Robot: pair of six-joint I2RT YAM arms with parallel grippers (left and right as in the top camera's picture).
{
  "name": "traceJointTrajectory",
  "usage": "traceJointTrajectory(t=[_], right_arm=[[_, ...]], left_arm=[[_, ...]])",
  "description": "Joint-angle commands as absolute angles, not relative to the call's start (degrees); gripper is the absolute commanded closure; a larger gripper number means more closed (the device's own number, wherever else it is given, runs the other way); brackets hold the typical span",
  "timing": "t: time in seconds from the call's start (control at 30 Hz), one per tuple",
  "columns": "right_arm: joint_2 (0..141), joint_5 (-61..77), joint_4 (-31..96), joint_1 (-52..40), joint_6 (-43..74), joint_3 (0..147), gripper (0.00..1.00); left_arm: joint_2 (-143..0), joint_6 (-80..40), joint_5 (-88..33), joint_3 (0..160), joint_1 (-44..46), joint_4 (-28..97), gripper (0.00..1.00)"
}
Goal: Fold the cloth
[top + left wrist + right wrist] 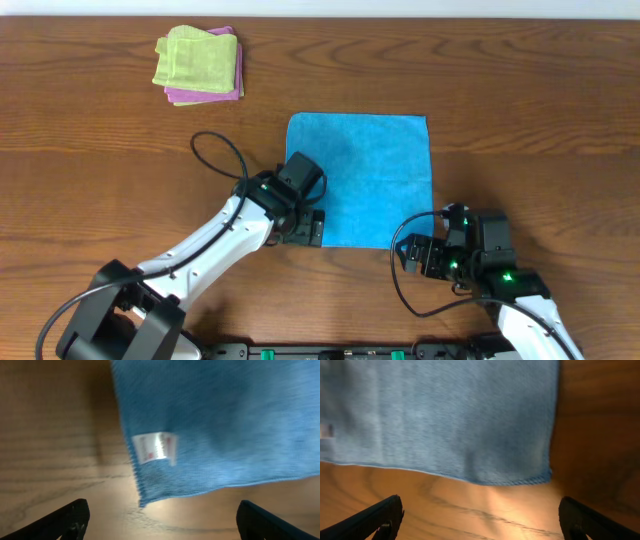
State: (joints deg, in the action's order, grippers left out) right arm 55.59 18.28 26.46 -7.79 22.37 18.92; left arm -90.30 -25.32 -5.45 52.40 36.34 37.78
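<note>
The sky-blue cloth [365, 175] lies flat and spread on the wooden table. My left gripper [312, 232] is open and empty at the cloth's near left corner; in the left wrist view its fingers [160, 522] straddle bare wood just short of that corner [142, 500], where a white label [155, 447] shows. My right gripper [418, 255] is open and empty just short of the near right corner; in the right wrist view the fingers [480, 522] sit over wood below the cloth's edge [510, 480].
A light green folded cloth [195, 58] lies on a pink one [225, 95] at the back left. Black cables loop by both arms [215, 150]. The table's far edge runs along the top.
</note>
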Motion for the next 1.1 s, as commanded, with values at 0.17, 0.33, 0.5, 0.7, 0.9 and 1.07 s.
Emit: traceJointTrajectory(t=[0.17,0.33,0.5,0.7,0.9,1.07], right_arm=[[55.75,13.28,25.74,-8.16,24.18,18.94,0.01],[59.96,13.1,22.44,-8.19,25.3,17.47,0.01],[65.52,13.96,16.86,-8.19,25.69,17.02,0.02],[70.3,15.29,12.36,-8.19,25.69,17.02,0.05],[71.96,15.27,12.19,-8.19,25.71,17.02,0.05],[71.96,15.03,12.19,-8.19,25.71,17.02,0.08]], left_arm=[[-89.91,-27.03,-0.89,50.72,36.36,33.17,0.05],[-91.35,-28.27,-1.76,46.92,36.36,27.55,0.05],[-91.5,-28.47,-1.19,46.44,36.34,26.22,0.05],[-91.85,-28.34,-1.08,46.11,36.34,21.61,0.05],[-95.15,-30.39,-5.54,46.11,36.34,22.65,0.05],[-95.53,-33.21,-9.13,46.11,36.45,25.47,0.05]])
